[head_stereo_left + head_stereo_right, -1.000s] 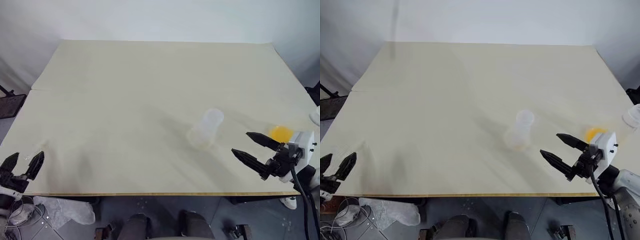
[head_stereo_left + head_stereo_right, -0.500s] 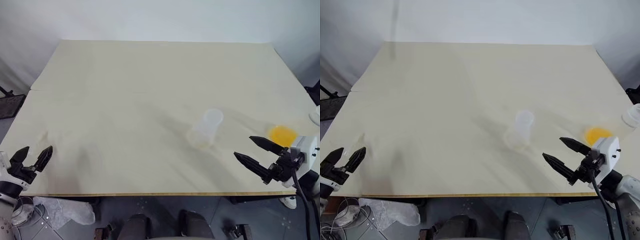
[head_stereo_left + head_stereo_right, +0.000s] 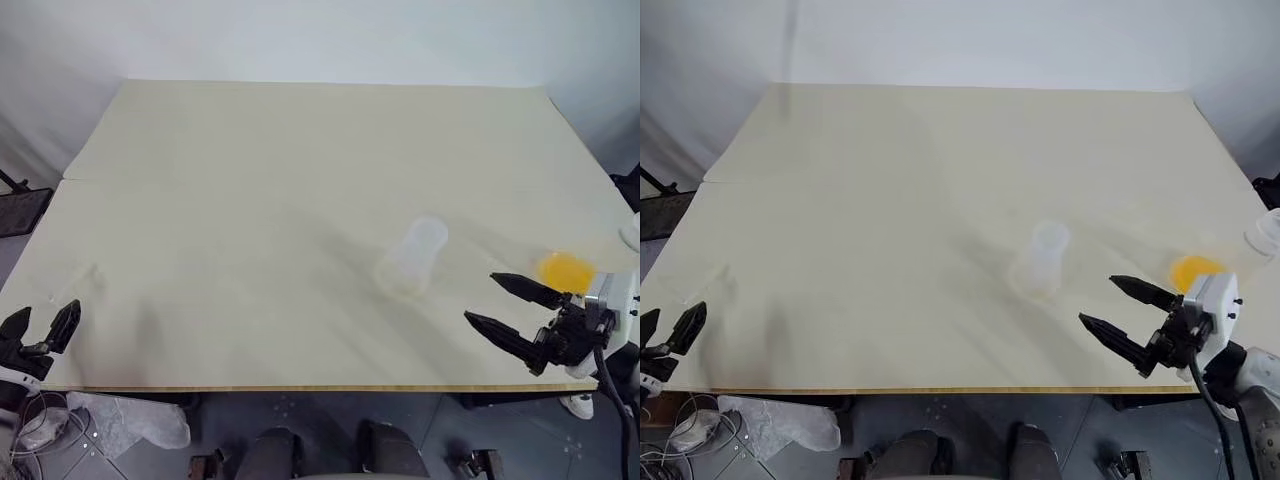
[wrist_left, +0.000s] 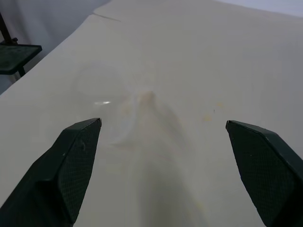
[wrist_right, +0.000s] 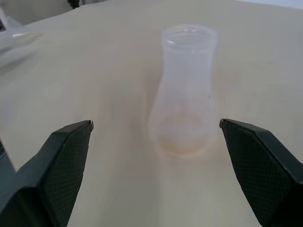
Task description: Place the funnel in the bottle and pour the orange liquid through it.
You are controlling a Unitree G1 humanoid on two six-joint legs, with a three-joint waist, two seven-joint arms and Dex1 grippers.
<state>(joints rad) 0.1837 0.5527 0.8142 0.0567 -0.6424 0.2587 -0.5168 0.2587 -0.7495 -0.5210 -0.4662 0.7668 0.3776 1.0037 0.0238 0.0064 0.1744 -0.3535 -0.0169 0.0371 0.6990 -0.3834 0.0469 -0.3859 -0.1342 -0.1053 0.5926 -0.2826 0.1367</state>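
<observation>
Left eye view: near the pale, smooth bench's [image 3: 250, 180] left edge lies the small clear plastic funnel [image 4: 102, 101], just ahead of the left gripper [image 3: 40, 325], fingers spread and empty. Mid-bench stands the frosted conical bottle [image 3: 412, 258], upright. Right of it sits the orange liquid [image 3: 563, 268], a round pool. The right gripper [image 3: 510, 310] hovers level beside it, fingers wide apart.

Upright bottle [image 3: 411, 258], funnel [image 4: 102, 101] apart

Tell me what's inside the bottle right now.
The bottle stands upright with nothing in its neck; only a faint orange tinge shows at its base. The orange liquid sits apart, near the right gripper.
</observation>
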